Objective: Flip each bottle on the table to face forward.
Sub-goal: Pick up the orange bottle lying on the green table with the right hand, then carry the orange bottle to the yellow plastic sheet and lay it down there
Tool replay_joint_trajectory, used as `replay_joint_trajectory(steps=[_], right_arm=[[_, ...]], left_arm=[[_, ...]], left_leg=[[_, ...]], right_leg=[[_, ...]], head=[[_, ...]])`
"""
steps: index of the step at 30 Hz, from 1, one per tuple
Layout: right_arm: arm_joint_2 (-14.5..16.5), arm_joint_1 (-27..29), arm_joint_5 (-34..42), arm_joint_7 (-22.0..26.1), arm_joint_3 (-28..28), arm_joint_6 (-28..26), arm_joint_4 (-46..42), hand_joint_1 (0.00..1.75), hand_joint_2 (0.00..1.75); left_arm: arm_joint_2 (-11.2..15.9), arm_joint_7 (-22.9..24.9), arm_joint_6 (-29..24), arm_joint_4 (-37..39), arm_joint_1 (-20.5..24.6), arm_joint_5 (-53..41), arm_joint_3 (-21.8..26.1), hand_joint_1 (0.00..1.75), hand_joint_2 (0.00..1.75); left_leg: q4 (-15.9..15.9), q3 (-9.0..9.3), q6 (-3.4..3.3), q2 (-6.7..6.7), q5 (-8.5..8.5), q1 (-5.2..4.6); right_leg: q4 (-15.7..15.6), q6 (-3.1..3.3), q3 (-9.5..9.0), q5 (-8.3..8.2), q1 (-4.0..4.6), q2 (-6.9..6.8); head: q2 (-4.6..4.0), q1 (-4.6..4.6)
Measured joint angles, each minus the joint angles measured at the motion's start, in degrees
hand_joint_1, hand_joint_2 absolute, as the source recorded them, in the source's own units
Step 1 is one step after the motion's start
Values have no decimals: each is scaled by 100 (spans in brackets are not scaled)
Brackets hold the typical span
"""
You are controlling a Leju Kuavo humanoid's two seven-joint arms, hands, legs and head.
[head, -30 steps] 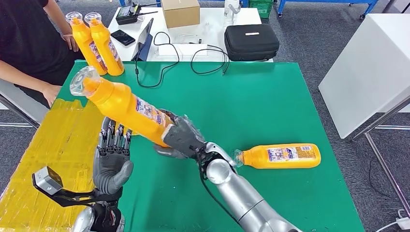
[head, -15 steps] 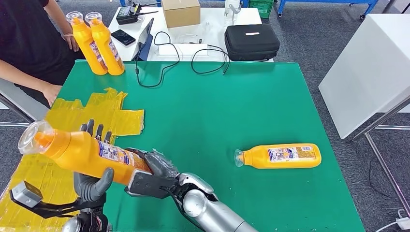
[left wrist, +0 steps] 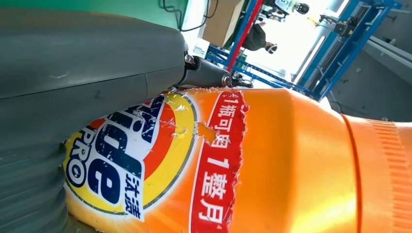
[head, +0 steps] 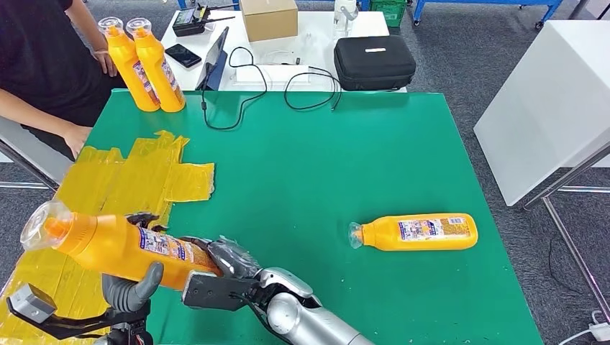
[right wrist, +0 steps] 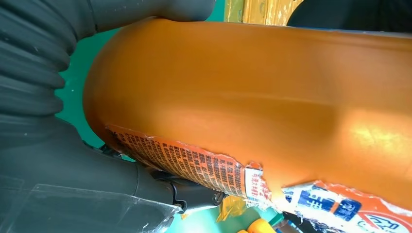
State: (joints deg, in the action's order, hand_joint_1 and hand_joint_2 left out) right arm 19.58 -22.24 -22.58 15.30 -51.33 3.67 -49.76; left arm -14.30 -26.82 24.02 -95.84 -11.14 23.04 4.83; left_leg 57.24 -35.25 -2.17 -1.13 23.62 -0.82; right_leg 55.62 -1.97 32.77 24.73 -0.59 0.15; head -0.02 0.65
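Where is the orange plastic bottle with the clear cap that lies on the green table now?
In the head view the orange plastic bottle lies on its side alone on the right part of the green table, its clear cap pointing towards the robot's right arm.

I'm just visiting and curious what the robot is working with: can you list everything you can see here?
Held bottle: one, orange, in both hands above the yellow tape.
Lying bottle: one, orange, on the green table, right side.
Standing bottles: two, orange, far left corner.
Yellow tape: patch, table's left side.
Black case: one, white table behind.
Cardboard box: one, brown, same table.
Person: one, black top, far left.
Left hand: grey, under the bottle.
Right hand: grey, holds the bottle's base.
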Motion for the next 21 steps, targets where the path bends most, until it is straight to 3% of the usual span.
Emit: replay_joint_trajectory(steps=[6, 7, 10, 11, 17, 21], right_arm=[[0, -16, 25, 2, -28, -16, 38, 169, 175], [0, -18, 32, 1, -28, -27, 42, 126, 175], [-2, -15, -12, -4, -31, -169, 45, 0, 44], [-9, -9, -65, -21, -31, -271, 40, 0, 0], [-195, 107, -297, -301, 239, -599, -369, 0, 0], [-477, 171, -360, -310, 686, -542, -953, 0, 0]], left_arm=[[-27, -16, -7, -3, 1, -20, 33, 175, 175], [-31, -19, -12, -6, 3, -30, 38, 175, 175], [-50, -33, -140, -32, 41, -203, 48, 175, 175], [-56, -50, -260, -42, 75, -355, 50, 175, 175], [-29, -262, -1694, -35, 447, -2478, 108, 175, 175], [135, -254, -3417, 189, 807, -4809, 284, 175, 175]], left_leg=[[0, 0, 0, 0, 0, 0], [0, 0, 0, 0, 0, 0], [0, 0, 0, -1, 0, 0], [0, 0, 0, -1, 0, 0], [1, 1, 3, -5, -3, 0], [2, 1, 3, -6, -4, -1]], right_leg=[[0, 0, 1, 0, 0, 0], [0, 0, 1, 0, 0, 0], [0, 0, 2, 0, 0, 0], [0, 0, 2, 0, 0, -1], [0, -1, -2, -3, 0, -7], [0, -1, -3, -4, -1, -9]], head=[[0, 0], [0, 1], [0, 0], [0, 0], [0, -1], [0, -2]])
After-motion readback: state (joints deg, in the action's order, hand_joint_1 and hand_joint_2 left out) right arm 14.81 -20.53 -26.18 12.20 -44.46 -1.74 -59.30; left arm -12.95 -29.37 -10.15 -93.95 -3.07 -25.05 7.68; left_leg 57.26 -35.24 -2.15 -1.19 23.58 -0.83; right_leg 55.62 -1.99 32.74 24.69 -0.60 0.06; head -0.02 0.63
